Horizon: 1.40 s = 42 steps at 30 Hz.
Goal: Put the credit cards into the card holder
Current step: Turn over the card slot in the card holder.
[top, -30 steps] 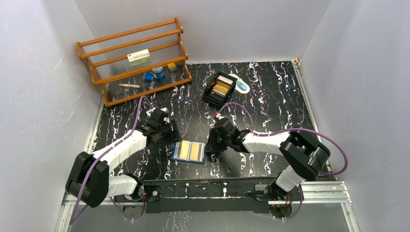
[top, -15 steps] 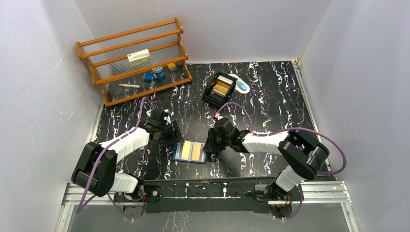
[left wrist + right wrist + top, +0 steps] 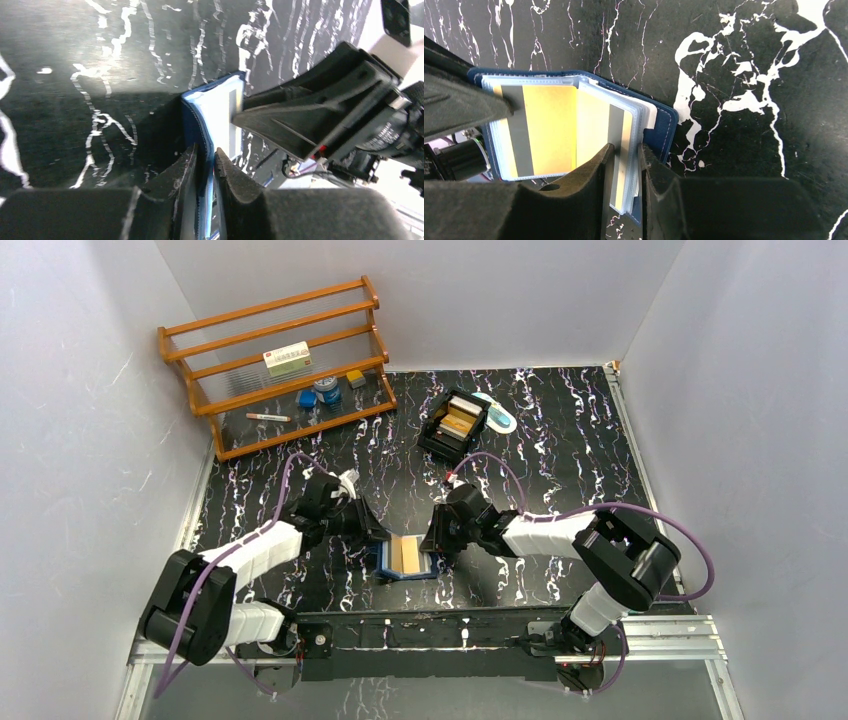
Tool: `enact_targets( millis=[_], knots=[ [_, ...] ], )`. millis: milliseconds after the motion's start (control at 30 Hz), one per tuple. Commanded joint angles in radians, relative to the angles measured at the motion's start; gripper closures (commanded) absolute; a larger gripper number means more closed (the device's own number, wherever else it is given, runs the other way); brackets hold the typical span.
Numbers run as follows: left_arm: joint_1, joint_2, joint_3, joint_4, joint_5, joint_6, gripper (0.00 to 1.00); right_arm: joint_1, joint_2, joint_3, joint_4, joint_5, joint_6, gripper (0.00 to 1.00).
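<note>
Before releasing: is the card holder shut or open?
Half folded: the card holder has its left cover raised between left fingers; credit cards show inside.

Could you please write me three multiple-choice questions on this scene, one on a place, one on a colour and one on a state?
1. Where is the black open-topped plastic tray?
A. at the near left corner
B. on the marbled black table, far behind the small navy-blue folding card holder
C. on the floor

2. What colour are the thin rectangular plastic cards in the card holder?
A. gold with a grey stripe
B. red
C. green

3. How is the card holder?
A. shut flat, untouched
B. lifted high by one gripper
C. partly folded, each side pinched by a gripper

Key:
1 B: the top view shows the tray at the far middle of the table.
2 A: the right wrist view shows gold faces with grey stripes.
3 C: the left gripper and right gripper each close on one side.
</note>
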<state>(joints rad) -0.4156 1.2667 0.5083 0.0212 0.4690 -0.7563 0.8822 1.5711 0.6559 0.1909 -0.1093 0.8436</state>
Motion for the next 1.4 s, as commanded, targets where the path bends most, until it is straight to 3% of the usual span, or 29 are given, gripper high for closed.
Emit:
enact_targets(
  millis=[0,233,400,600,700,767,833,933,1200,1367],
  knots=[
    [-0.019,-0.019,-0.026,0.100,0.140,-0.061,0.85,0.013,0.022,-0.039,0.006,0.008,0.003,0.68],
    [-0.020,-0.001,-0.067,0.205,0.194,-0.113,0.95,0.014,-0.004,-0.054,-0.004,0.025,0.004,0.68],
    [-0.019,-0.012,-0.069,0.195,0.185,-0.111,0.78,0.014,-0.015,-0.054,-0.011,0.033,0.004,0.68],
    [-0.020,-0.055,-0.092,0.212,0.176,-0.126,0.78,0.014,-0.019,-0.062,-0.007,0.035,0.004,0.68],
    [-0.020,-0.059,-0.096,0.200,0.169,-0.116,0.88,0.014,-0.020,-0.064,-0.001,0.034,0.005,0.68],
    [-0.020,-0.055,-0.099,0.200,0.170,-0.115,0.89,0.014,-0.020,-0.064,0.001,0.033,0.003,0.68],
    [-0.020,-0.058,-0.101,0.201,0.170,-0.115,0.87,0.014,-0.024,-0.066,0.000,0.033,0.003,0.68],
    [-0.018,-0.067,-0.101,0.199,0.165,-0.116,0.75,0.014,-0.026,-0.068,-0.001,0.035,0.003,0.68],
    [-0.020,-0.096,-0.110,0.184,0.159,-0.109,0.74,0.013,-0.033,-0.072,-0.001,0.038,0.003,0.68],
    [-0.019,-0.089,-0.114,0.190,0.158,-0.107,0.84,0.014,-0.037,-0.072,-0.001,0.037,0.003,0.68]
  ],
)
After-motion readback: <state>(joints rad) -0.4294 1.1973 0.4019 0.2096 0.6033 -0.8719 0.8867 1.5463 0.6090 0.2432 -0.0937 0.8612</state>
